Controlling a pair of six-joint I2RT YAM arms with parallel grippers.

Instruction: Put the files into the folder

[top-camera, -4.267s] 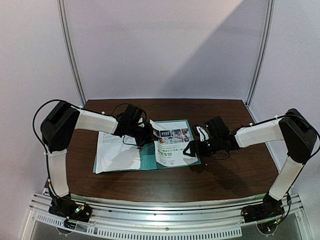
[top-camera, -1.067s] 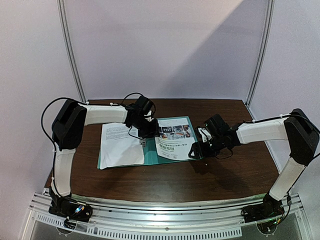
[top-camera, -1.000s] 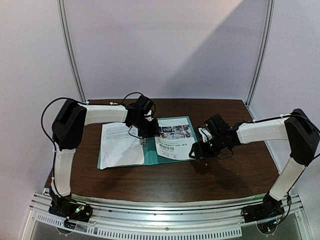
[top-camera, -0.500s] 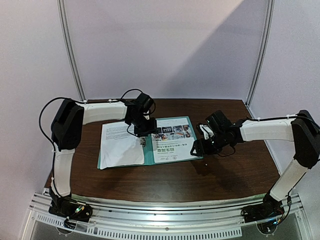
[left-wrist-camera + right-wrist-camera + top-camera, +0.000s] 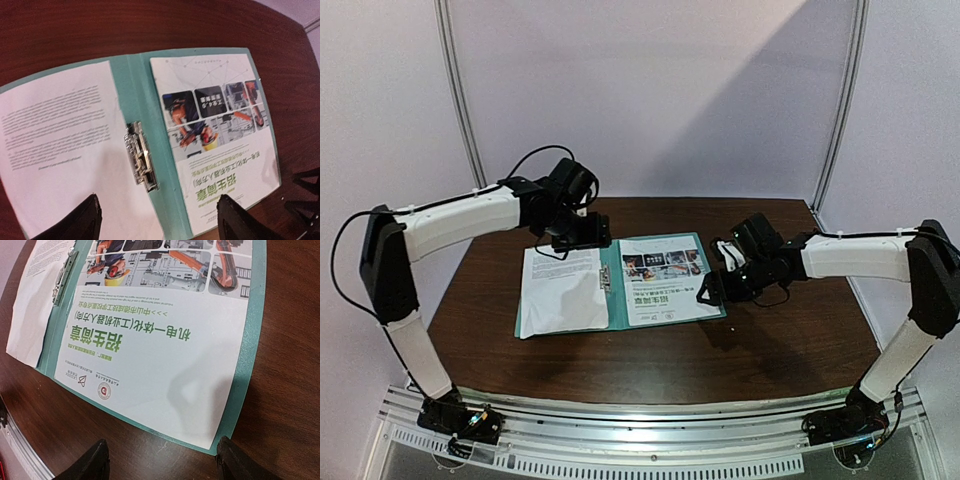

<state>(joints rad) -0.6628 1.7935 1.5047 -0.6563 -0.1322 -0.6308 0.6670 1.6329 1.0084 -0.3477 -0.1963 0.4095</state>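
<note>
A dark brown wooden worktop [image 5: 650, 355] stands in a booth of pale lilac walls, with a metal pole at each far corner and an aluminium rail along the near edge.

The left arm's fingers [image 5: 86, 222] are spread wide and hold nothing. They hang above the far edge of the open folder, on the left side of its spine. The right arm's fingers [image 5: 92, 462] are also spread wide and empty. They sit low at the folder's right edge, toward its near corner. They do not touch the worktop.

The thin teal-green card folder [image 5: 613, 300] lies open and flat at the middle of the worktop. On its left flap lies the plain white paper sheet with small black text [image 5: 560, 290], covering almost all of that flap. On its right flap lies the white paper sheet with colour photos and green headline text [image 5: 665, 285], with a teal margin showing around it. A small metal clip [image 5: 141, 162] lies along the spine at the plain sheet's inner edge.
</note>
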